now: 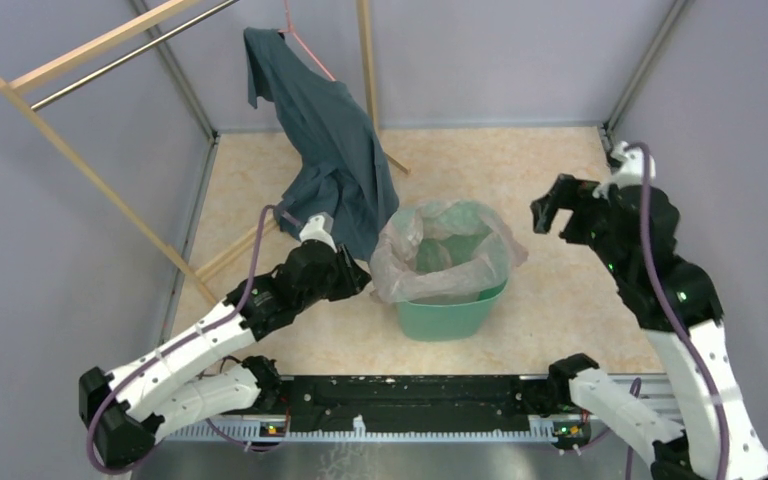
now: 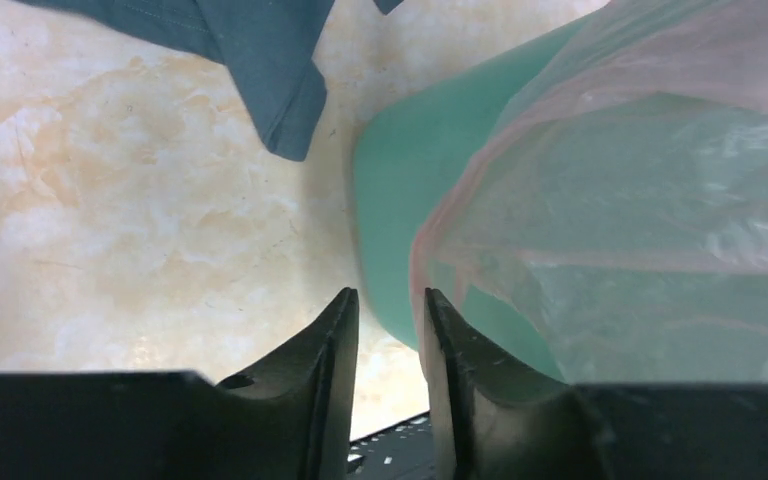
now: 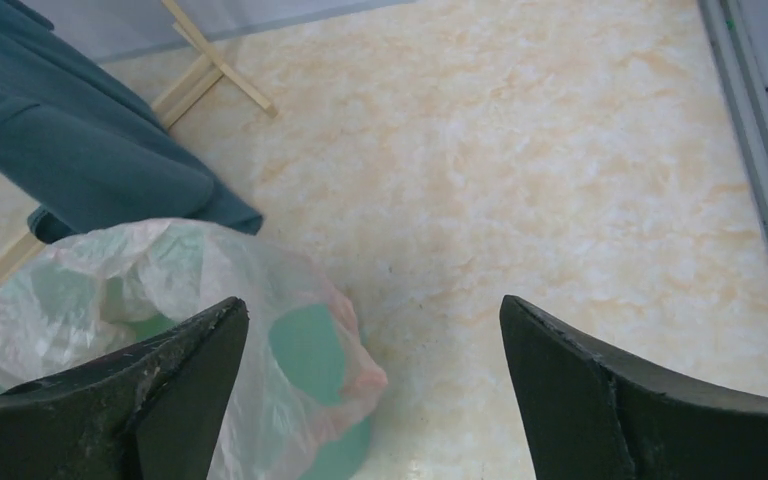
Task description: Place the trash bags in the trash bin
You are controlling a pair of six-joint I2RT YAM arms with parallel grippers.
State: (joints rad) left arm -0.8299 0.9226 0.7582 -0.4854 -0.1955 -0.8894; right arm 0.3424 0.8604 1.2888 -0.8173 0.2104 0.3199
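Note:
The teal-green trash bin (image 1: 452, 316) stands in the middle of the floor. The pale pink trash bag (image 1: 398, 258) lines it, with its edge folded out over the rim at the sides but not at the front. My left gripper (image 1: 365, 283) sits low at the bin's left side. In the left wrist view its jaws (image 2: 390, 300) stand a little apart with the bin's lower edge and the floor showing between them, and the bag's edge (image 2: 640, 200) hangs over the bin wall (image 2: 410, 200) just right of the right finger. My right gripper (image 1: 550, 215) hovers right of the bin, open wide and empty (image 3: 373, 315), above the floor.
A dark blue-grey shirt (image 1: 330, 150) hangs from a wooden rack (image 1: 90, 170) behind and left of the bin, its hem reaching the floor near my left arm. Grey walls close the sides and back. Bare floor lies right of the bin (image 3: 560, 180).

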